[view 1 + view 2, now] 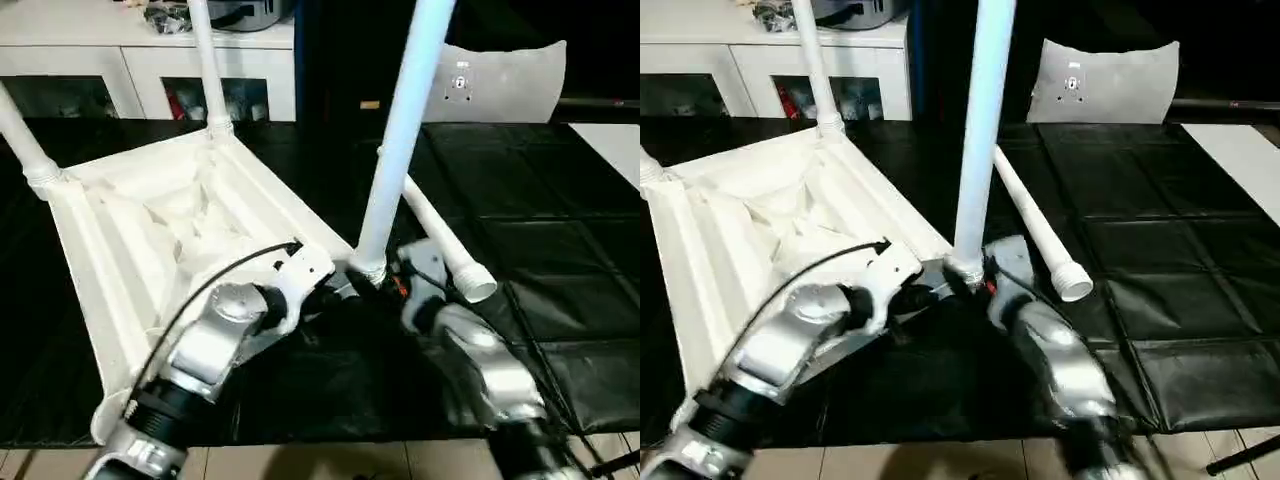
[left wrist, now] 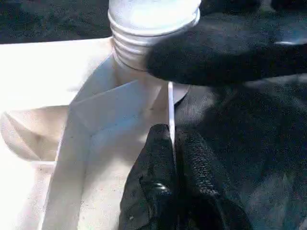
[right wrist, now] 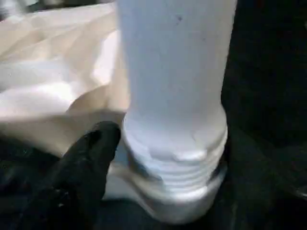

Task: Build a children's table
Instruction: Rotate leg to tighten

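The white table top (image 1: pixel 120 230) lies upside down on the black mat, ribs facing up. One white leg (image 1: pixel 400 130) stands upright in the near right corner socket. Its threaded base (image 3: pixel 177 163) sits between the fingers of my right gripper (image 1: pixel 375 272), which stands open around it; one black finger (image 3: pixel 86 163) is just beside the collar. My left gripper (image 2: pixel 171 132) is shut on the thin rim of the table top next to that socket. Two more legs (image 1: pixel 205 60) (image 1: pixel 20 140) stand in the far corners. A loose leg (image 1: pixel 445 240) lies on the mat to the right.
A white cabinet (image 1: pixel 140 60) with glass doors stands behind the table top. A pale panel (image 1: pixel 500 80) leans at the back right. The black mat (image 1: pixel 540 230) stretches to the right, with a white sheet (image 1: pixel 615 145) at its far right edge.
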{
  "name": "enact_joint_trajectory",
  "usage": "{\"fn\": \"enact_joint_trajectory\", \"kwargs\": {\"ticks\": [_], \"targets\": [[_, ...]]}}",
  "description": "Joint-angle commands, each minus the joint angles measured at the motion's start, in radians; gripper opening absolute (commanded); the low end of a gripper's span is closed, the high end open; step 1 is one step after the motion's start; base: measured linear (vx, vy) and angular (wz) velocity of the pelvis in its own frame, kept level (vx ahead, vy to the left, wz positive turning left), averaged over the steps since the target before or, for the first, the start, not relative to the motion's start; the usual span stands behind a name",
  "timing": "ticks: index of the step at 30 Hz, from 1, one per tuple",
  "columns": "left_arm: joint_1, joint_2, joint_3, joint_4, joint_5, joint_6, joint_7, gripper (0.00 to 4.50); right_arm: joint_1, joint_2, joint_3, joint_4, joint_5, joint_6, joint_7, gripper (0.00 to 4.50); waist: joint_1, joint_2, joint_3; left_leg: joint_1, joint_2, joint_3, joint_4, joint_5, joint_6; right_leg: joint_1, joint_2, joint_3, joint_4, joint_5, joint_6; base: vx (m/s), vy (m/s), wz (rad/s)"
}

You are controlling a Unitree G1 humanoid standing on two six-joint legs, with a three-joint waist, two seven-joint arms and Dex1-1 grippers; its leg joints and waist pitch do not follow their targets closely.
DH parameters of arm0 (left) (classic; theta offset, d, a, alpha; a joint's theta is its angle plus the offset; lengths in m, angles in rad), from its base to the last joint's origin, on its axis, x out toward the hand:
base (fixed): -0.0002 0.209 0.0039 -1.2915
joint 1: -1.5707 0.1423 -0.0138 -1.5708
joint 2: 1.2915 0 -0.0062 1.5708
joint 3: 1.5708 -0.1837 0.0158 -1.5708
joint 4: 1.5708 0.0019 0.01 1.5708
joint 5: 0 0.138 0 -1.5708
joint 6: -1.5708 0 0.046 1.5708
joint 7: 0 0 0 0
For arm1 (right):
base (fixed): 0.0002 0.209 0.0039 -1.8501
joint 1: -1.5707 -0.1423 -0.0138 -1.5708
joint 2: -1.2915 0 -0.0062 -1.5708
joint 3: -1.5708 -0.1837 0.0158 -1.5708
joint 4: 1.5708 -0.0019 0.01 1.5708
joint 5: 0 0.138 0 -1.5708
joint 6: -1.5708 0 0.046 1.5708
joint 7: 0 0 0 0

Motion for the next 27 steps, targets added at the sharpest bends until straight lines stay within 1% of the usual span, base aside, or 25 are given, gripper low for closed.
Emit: {"fn": "enact_joint_trajectory", "kwargs": {"ticks": [1,2,3,4,5,6,7,8,9,10,11,13,14,15,17,18,19,20,22,23,24,25,26,27], "targets": [[-0.023,0.045,-0.011,0.005,-0.008,-0.072,-0.080,0.00,0.015,-0.041,0.026,-0.055,0.027,-0.021,0.106,4.13,0.008,0.006,-0.064,-0.021,0.031,-0.001,-0.068,-0.155,0.081,0.065,-0.071,0.046,-0.076,-0.314,-0.170,0.000,0.000,0.00],[-0.022,0.055,-0.015,0.008,-0.009,-0.083,-0.096,0.00,0.017,-0.053,0.023,-0.062,0.031,-0.023,0.119,4.24,0.010,0.005,-0.062,-0.020,0.032,-0.001,-0.069,-0.162,0.082,0.064,-0.071,0.046,-0.078,-0.329,-0.170,0.000,0.000,0.00],[-0.019,0.075,-0.023,0.013,-0.013,-0.106,-0.129,0.00,0.019,-0.074,0.016,-0.072,0.036,-0.029,0.141,4.31,0.011,0.008,-0.062,-0.018,0.032,-0.001,-0.069,-0.164,0.080,0.064,-0.072,0.045,-0.079,-0.339,-0.169,0.000,0.000,0.00],[-0.018,0.092,-0.031,0.018,-0.016,-0.127,-0.160,0.00,0.019,-0.092,0.011,-0.079,0.038,-0.034,0.159,4.35,0.014,0.007,-0.062,-0.016,0.033,0.000,-0.069,-0.168,0.077,0.063,-0.071,0.046,-0.079,-0.351,-0.166,0.000,0.000,0.00],[-0.014,0.114,-0.041,0.021,-0.021,-0.151,-0.200,0.00,0.019,-0.118,0.007,-0.089,0.044,-0.040,0.194,4.35,0.015,0.008,-0.061,-0.016,0.033,-0.002,-0.070,-0.166,0.078,0.062,-0.072,0.046,-0.079,-0.352,-0.167,0.000,0.000,0.00],[-0.008,0.138,-0.053,0.020,-0.025,-0.194,-0.244,0.00,0.018,-0.143,0.007,-0.097,0.045,-0.051,0.225,4.43,0.020,0.010,-0.063,-0.012,0.036,-0.001,-0.069,-0.169,0.078,0.059,-0.073,0.048,-0.078,-0.347,-0.168,0.000,0.000,0.00],[0.004,0.176,-0.074,0.015,-0.033,-0.247,-0.318,0.00,0.015,-0.180,0.015,-0.105,0.052,-0.067,0.284,4.43,0.021,0.017,-0.061,-0.011,0.036,0.000,-0.070,-0.168,0.076,0.057,-0.071,0.049,-0.076,-0.340,-0.173,0.000,0.000,0.00],[0.010,0.196,-0.085,0.010,-0.038,-0.266,-0.357,0.00,0.012,-0.202,0.029,-0.107,0.052,-0.077,0.324,4.43,0.028,0.016,-0.063,-0.010,0.036,0.000,-0.070,-0.170,0.077,0.060,-0.072,0.049,-0.077,-0.332,-0.176,0.000,0.000,0.00],[0.014,0.208,-0.093,0.007,-0.040,-0.274,-0.379,0.00,0.011,-0.216,0.040,-0.109,0.052,-0.082,0.350,4.43,0.032,0.015,-0.064,-0.010,0.037,0.000,-0.070,-0.163,0.077,0.061,-0.072,0.049,-0.073,-0.317,-0.181,0.000,0.000,0.00],[0.016,0.215,-0.097,0.005,-0.042,-0.279,-0.392,0.00,0.010,-0.224,0.046,-0.110,0.052,-0.085,0.365,4.43,0.035,0.015,-0.064,-0.009,0.039,0.001,-0.070,-0.161,0.078,0.059,-0.072,0.050,-0.072,-0.304,-0.186,0.000,0.000,0.00],[0.018,0.219,-0.099,0.003,-0.048,-0.281,-0.403,0.00,0.007,-0.235,0.061,-0.104,0.039,-0.101,0.381,4.43,0.040,0.014,-0.063,-0.005,0.042,0.004,-0.070,-0.159,0.075,0.056,-0.072,0.051,-0.069,-0.273,-0.207,0.000,0.000,0.00],[0.018,0.230,-0.110,0.002,-0.055,-0.301,-0.441,0.00,-0.009,-0.263,0.105,-0.088,0.019,-0.121,0.447,4.43,0.045,0.013,-0.064,-0.009,0.040,0.003,-0.070,-0.155,0.071,0.062,-0.073,0.049,-0.066,-0.285,-0.205,0.000,0.000,0.00],[0.017,0.233,-0.115,0.003,-0.055,-0.308,-0.451,0.00,-0.014,-0.269,0.114,-0.085,0.018,-0.121,0.464,4.43,0.048,0.015,-0.063,-0.008,0.040,0.004,-0.071,-0.154,0.071,0.060,-0.074,0.050,-0.068,-0.294,-0.200,0.000,0.000,0.00],[0.016,0.237,-0.121,0.004,-0.054,-0.316,-0.462,0.00,-0.019,-0.272,0.122,-0.079,0.019,-0.118,0.480,4.43,0.048,0.003,-0.064,-0.009,0.040,0.005,-0.070,-0.152,0.072,0.061,-0.074,0.050,-0.069,-0.299,-0.197,0.000,0.000,0.00],[0.011,0.244,-0.130,0.008,-0.052,-0.332,-0.479,0.00,-0.033,-0.274,0.133,-0.064,0.018,-0.116,0.496,4.43,0.054,0.009,-0.064,-0.006,0.041,0.005,-0.071,-0.148,0.070,0.058,-0.076,0.051,-0.069,-0.315,-0.193,0.000,0.000,0.00],[0.009,0.247,-0.135,0.012,-0.052,-0.341,-0.490,0.00,-0.045,-0.273,0.140,-0.050,0.017,-0.113,0.507,4.43,0.055,0.009,-0.063,-0.006,0.042,0.004,-0.071,-0.148,0.069,0.058,-0.075,0.051,-0.069,-0.317,-0.192,0.000,0.000,0.00],[0.007,0.251,-0.138,0.017,-0.053,-0.354,-0.502,0.00,-0.056,-0.272,0.146,-0.038,0.018,-0.110,0.522,4.43,0.055,0.004,-0.063,-0.007,0.041,0.004,-0.072,-0.152,0.067,0.059,-0.076,0.051,-0.068,-0.330,-0.190,0.000,0.000,0.00],[0.007,0.251,-0.138,0.017,-0.053,-0.354,-0.502,0.00,-0.056,-0.272,0.146,-0.038,0.018,-0.110,0.522,4.07,0.056,0.005,-0.063,-0.007,0.041,0.004,-0.071,-0.151,0.064,0.059,-0.076,0.051,-0.069,-0.336,-0.185,0.000,0.000,0.00],[0.003,0.256,-0.142,0.023,-0.050,-0.370,-0.518,0.00,-0.076,-0.268,0.152,-0.010,0.012,-0.116,0.536,4.07,0.055,0.006,-0.064,-0.008,0.041,0.004,-0.071,-0.146,0.064,0.059,-0.076,0.052,-0.068,-0.329,-0.183,0.000,0.000,0.00],[0.001,0.256,-0.141,0.026,-0.048,-0.376,-0.523,0.00,-0.086,-0.266,0.155,0.005,0.011,-0.118,0.542,4.02,0.055,0.001,-0.064,-0.010,0.040,0.005,-0.070,-0.142,0.065,0.060,-0.076,0.051,-0.068,-0.326,-0.183,0.000,0.000,0.00],[0.000,0.256,-0.141,0.027,-0.048,-0.378,-0.525,0.00,-0.090,-0.266,0.157,0.010,0.011,-0.120,0.545,3.88,0.055,0.002,-0.065,-0.011,0.039,0.004,-0.071,-0.135,0.062,0.063,-0.076,0.051,-0.067,-0.324,-0.181,0.000,0.000,0.00],[-0.001,0.257,-0.139,0.032,-0.049,-0.384,-0.529,0.00,-0.098,-0.269,0.167,0.024,0.016,-0.115,0.567,3.88,0.055,0.003,-0.066,-0.011,0.039,0.004,-0.070,-0.133,0.062,0.062,-0.076,0.051,-0.066,-0.321,-0.181,0.000,0.000,0.00],[-0.002,0.257,-0.138,0.035,-0.049,-0.387,-0.530,0.00,-0.101,-0.271,0.171,0.028,0.017,-0.114,0.576,3.64,0.053,0.002,-0.066,-0.012,0.039,0.004,-0.069,-0.130,0.064,0.063,-0.076,0.050,-0.065,-0.319,-0.184,0.000,0.000,0.00],[-0.002,0.257,-0.138,0.035,-0.049,-0.387,-0.530,0.00,-0.101,-0.271,0.171,0.028,0.017,-0.114,0.576,3.63,0.053,0.003,-0.066,-0.011,0.039,0.004,-0.069,-0.129,0.064,0.062,-0.076,0.050,-0.065,-0.318,-0.185,0.000,0.000,0.00]]}}
